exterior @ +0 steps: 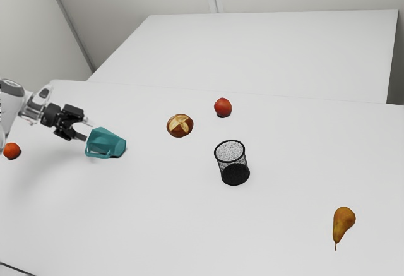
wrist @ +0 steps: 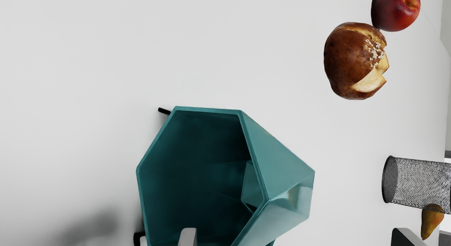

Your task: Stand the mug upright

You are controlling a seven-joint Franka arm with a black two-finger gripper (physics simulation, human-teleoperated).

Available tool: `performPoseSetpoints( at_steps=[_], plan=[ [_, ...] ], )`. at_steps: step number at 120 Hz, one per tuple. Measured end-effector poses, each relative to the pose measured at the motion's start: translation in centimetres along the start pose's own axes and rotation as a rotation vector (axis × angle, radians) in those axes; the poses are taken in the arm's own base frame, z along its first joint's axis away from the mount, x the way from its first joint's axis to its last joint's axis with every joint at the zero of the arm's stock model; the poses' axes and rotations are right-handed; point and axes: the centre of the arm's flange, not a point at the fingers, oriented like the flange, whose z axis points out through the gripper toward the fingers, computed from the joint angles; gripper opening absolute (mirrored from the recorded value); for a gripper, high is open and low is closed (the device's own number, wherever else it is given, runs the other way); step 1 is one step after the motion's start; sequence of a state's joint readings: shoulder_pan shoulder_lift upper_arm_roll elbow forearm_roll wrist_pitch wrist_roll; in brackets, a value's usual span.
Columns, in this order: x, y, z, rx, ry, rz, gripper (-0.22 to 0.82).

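Hand [exterior: 88, 131] is open, fingers apart, right by the teal mug [exterior: 106, 142], w/ one fingertip [wrist: 187, 237] in front of the mug's mouth & the other out past its side; can't tell if either touches. Mug's on its side on the counter [exterior: 158, 219], mouth facing the hand, not upright. Bread roll [exterior: 180, 126] & red fruit [exterior: 223, 107] sit near each other, mesh cup [exterior: 231, 162] stands upright, pear [exterior: 343, 220] lies toward ext. view's right, orange fruit [exterior: 11, 151] at its left edge.
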State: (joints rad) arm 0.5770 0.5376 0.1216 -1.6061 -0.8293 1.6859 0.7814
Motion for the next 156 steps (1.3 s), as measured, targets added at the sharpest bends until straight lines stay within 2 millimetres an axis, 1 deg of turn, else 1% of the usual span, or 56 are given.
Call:
performPoseSetpoints(
  at_steps=[19, 37, 42, 57, 66, 77, 87, 96, 105, 121, 129, 140, 149, 156],
  plan=[
    [0.7, 0.1, 1.6, -0.006, 0.009, 0.021, 0.6],
    [0.8, -0.3, 2.7, -0.017, 0.015, 0.022, 0.59],
    [0.8, -0.2, 3.0, -0.022, 0.016, 0.024, 0.52],
    [1.0, 0.1, 3.4, -0.037, 0.017, 0.032, 0.2],
    [0.9, 0.3, 3.4, -0.048, 0.013, 0.036, 0.06],
    [0.7, 0.6, 3.0, -0.059, 0.009, 0.043, -0.04],
    [0.6, 0.9, 2.9, -0.07, -0.002, 0.051, -0.09],
    [0.7, 1.9, 3.0, -0.082, -0.012, 0.069, -0.12],
    [0.9, 3.4, 2.7, -0.088, -0.018, 0.095, -0.13],
    [1.3, 7.2, 1.3, -0.077, -0.021, 0.16, -0.16],
    [1.4, 10.0, 0.4, -0.036, -0.04, 0.211, -0.16],
    [1.5, 14.1, 0.0, 0.05, -0.091, 0.284, -0.17],
    [1.5, 18.8, 0.0, 0.16, -0.144, 0.36, -0.17],
    [1.6, 22.1, 0.8, 0.252, -0.187, 0.408, -0.17]
  ],
)
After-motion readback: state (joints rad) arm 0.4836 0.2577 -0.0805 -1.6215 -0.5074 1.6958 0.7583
